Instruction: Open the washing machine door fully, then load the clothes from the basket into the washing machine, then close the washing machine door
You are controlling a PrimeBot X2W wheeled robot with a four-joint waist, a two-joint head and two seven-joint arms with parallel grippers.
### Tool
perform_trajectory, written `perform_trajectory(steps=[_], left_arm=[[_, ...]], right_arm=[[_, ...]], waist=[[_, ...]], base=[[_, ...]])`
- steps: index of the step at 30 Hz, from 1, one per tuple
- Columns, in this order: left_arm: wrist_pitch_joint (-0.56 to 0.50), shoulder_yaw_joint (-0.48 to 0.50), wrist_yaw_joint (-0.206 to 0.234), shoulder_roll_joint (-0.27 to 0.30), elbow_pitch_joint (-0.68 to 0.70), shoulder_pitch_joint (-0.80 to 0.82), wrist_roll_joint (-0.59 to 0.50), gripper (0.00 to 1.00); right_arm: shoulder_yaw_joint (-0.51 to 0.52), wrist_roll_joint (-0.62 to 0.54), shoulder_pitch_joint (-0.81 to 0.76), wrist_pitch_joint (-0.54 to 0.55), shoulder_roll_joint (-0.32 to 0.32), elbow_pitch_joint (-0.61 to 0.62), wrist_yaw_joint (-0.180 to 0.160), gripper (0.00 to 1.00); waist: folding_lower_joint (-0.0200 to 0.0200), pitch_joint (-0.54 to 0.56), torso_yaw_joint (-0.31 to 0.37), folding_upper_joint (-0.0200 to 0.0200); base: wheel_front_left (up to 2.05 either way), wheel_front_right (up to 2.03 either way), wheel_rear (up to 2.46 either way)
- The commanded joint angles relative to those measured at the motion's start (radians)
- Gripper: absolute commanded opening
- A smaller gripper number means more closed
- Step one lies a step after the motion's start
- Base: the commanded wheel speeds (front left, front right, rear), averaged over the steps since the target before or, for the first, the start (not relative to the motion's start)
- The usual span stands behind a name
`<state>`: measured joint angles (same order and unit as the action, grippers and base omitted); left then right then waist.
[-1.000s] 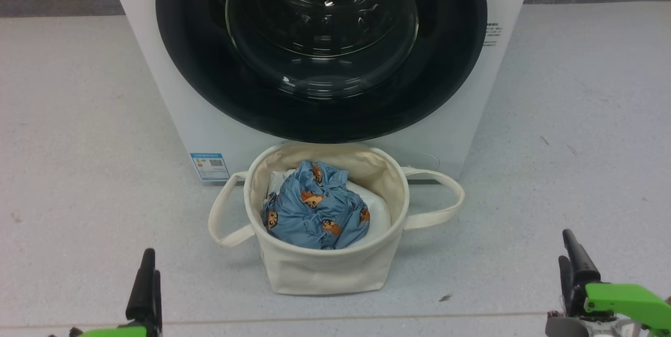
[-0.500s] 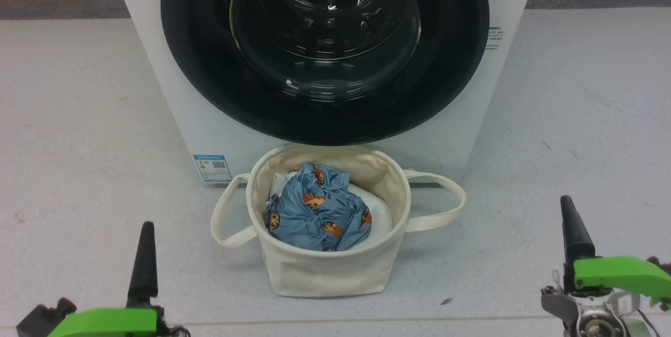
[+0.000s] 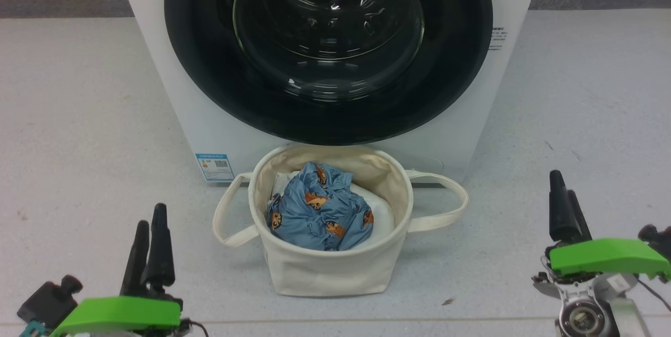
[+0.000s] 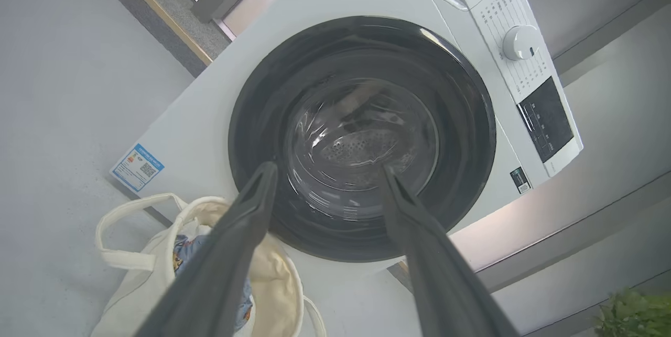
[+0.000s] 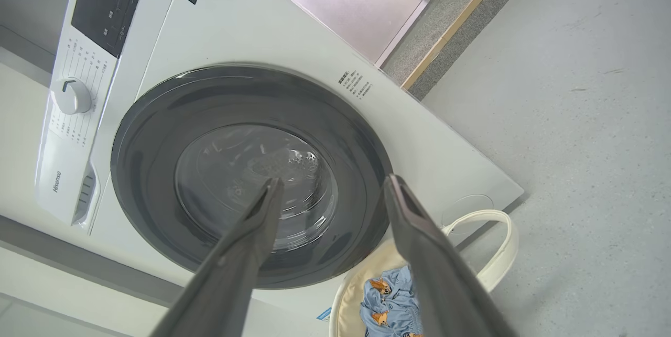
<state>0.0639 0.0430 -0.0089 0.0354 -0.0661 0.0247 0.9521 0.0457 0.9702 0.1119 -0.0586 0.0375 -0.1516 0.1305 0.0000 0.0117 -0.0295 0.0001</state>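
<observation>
- I've got the washing machine door (image 3: pixel 328 38) at 12 o'clock in the head view: black rim, bulging glass bowl, sitting flush against the machine's front, shut.
- Through the glass I can make out the perforated steel drum (image 4: pixel 361 145).
- The washing machine (image 3: pixel 204 127) is white, with a small blue label (image 3: pixel 214 166) at 7 o'clock from the door.
- On the left wrist view I see its control knob (image 4: pixel 519 42) and dark display panel (image 4: pixel 545 119) along the top strip.
- The basket (image 3: pixel 325 269) stands on the floor just in front of the machine, at 6 o'clock from the door, its loop handles out at 3 and 9 o'clock.
- The clothes (image 3: pixel 317 211) lie bunched inside it, blue with orange-brown figures, on top of white padding (image 3: pixel 381 214).
- My left gripper (image 3: pixel 150 216) sits at 7 o'clock, well apart from the basket, fingers spread wide with nothing between them.
- My right gripper (image 3: pixel 562 182) sits at 4 o'clock, likewise spread wide and holding nothing.
- Both wrist views look along parted fingers toward the door.
- Grey speckled floor (image 3: pixel 78 117) all around.
</observation>
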Motion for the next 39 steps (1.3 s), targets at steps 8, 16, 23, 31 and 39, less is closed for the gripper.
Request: perform_trajectory(steps=[8,16,23,31,39], left_arm=[[0.032,-0.020,0.021,0.022,0.069,0.061,-0.218,1.00],[0.055,-0.061,0.049,0.041,0.050,0.060,-0.367,1.00],[0.073,-0.085,0.069,0.054,0.014,0.063,-0.453,1.00],[0.096,-0.134,0.098,0.070,-0.029,0.075,-0.567,1.00],[0.123,-0.180,0.134,0.082,-0.071,0.080,-0.673,1.00]], right_arm=[[-0.035,-0.156,0.075,-0.033,0.008,0.049,0.000,1.00],[-0.063,-0.312,0.078,-0.058,0.009,0.021,0.000,1.00],[-0.077,-0.398,0.084,-0.078,0.009,0.007,0.000,1.00],[-0.077,-0.516,0.087,-0.101,0.010,-0.025,0.000,1.00],[-0.091,-0.658,0.091,-0.128,0.010,-0.061,0.000,1.00]], waist=[[0.0000,-0.006,-0.006,-0.0001],[0.0000,-0.008,-0.013,-0.0001],[0.0000,-0.010,-0.015,-0.0001],[0.0000,-0.014,-0.020,-0.0001],[0.0000,-0.010,-0.027,-0.0001]], base=[[0.00,0.00,0.00],[0.00,0.00,0.00],[0.00,0.00,0.00],[0.00,0.00,0.00],[0.00,0.00,0.00]])
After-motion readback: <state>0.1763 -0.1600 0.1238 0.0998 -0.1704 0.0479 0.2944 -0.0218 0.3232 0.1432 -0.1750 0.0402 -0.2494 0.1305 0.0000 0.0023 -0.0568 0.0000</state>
